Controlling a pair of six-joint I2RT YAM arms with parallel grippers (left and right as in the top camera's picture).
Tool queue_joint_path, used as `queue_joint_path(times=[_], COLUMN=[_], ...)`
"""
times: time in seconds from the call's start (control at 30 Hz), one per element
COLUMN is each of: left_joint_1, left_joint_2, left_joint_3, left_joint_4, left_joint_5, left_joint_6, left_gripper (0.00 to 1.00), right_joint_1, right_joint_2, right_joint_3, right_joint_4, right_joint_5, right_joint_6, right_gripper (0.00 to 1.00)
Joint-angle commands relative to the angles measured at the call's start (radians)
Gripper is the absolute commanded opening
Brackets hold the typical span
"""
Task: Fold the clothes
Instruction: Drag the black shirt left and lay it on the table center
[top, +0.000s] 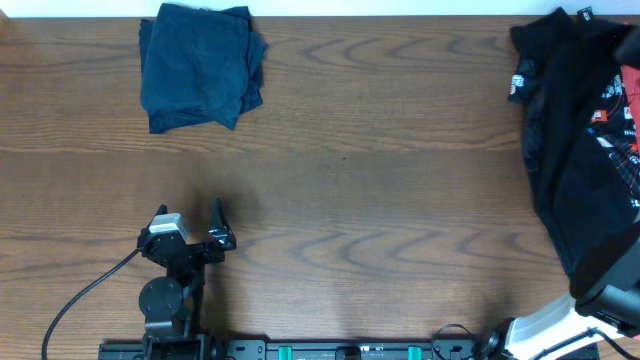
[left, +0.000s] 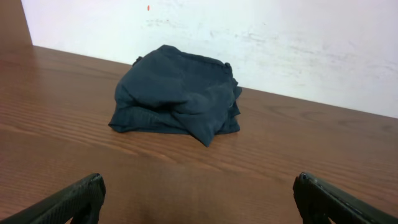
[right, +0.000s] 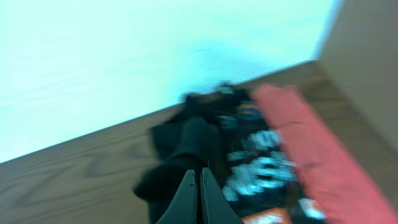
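Right hand (right: 197, 174), blurred, pinched together before black shirt (right: 193, 134).

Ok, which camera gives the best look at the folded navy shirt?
The left wrist view: the folded navy shirt sits centred and close, layers and creases clear. Overhead shows it smaller, from above. The right wrist view misses it, showing only the black printed clothes and a red cloth.

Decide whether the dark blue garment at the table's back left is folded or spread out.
Folded, roughly: the dark blue garment sits as a compact bundle, with stacked layers showing along its front edge in the left wrist view.
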Motion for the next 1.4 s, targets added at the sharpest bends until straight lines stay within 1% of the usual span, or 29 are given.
queue_joint_path(times=[0.0, 0.6, 0.83, 1.07, 1.1, 1.13, 1.17, 1.33, 1.37], left_joint_1=[0.003, 0.003, 0.003, 0.003, 0.003, 0.003, 0.003, 0.003, 0.003], left_joint_2=[0.001, 0.001, 0.001, 0.001, 0.001, 0.001, 0.001, 0.001, 0.001], left_joint_3=[-0.016, -0.016, -0.016, -0.016, -0.016, -0.016, -0.016, -0.016, -0.016], left_joint_4=[-0.036, -0.036, -0.036, -0.036, -0.036, -0.036, -0.036, -0.036, -0.036], left_joint_5=[-0.001, -0.001, -0.001, -0.001, -0.001, -0.002, -0.001, -0.001, -0.001], left_joint_6=[0.005, 0.005, 0.005, 0.005, 0.005, 0.005, 0.005, 0.005, 0.005], left_gripper=[0.98, 0.98, 0.98, 0.98, 0.98, 0.98, 0.98, 0.98, 0.98], right_joint_1=[0.101, 0.719, 0.908, 1.08, 1.098, 1.112, 1.123, 1.094, 1.071], right_joint_2=[-0.013, -0.014, -0.014, -0.007, -0.007, -0.008, -0.011, -0.046, -0.058], right_joint_3=[0.009, 0.009, 0.009, 0.009, 0.009, 0.009, 0.009, 0.009, 0.009], right_joint_4=[-0.011, -0.011, -0.033, -0.116, -0.127, -0.132, -0.135, -0.142, -0.146], right_joint_5=[-0.045, -0.091, -0.1, -0.117, -0.089, -0.045, 0.012, 0.222, 0.245], right_joint_6=[0.024, 0.024, 0.032, 0.02, 0.006, 0.002, 0.001, 0.001, 0.003], right_gripper=[0.01, 0.01, 0.01, 0.01, 0.03, 0.17, 0.44, 0.59, 0.59])
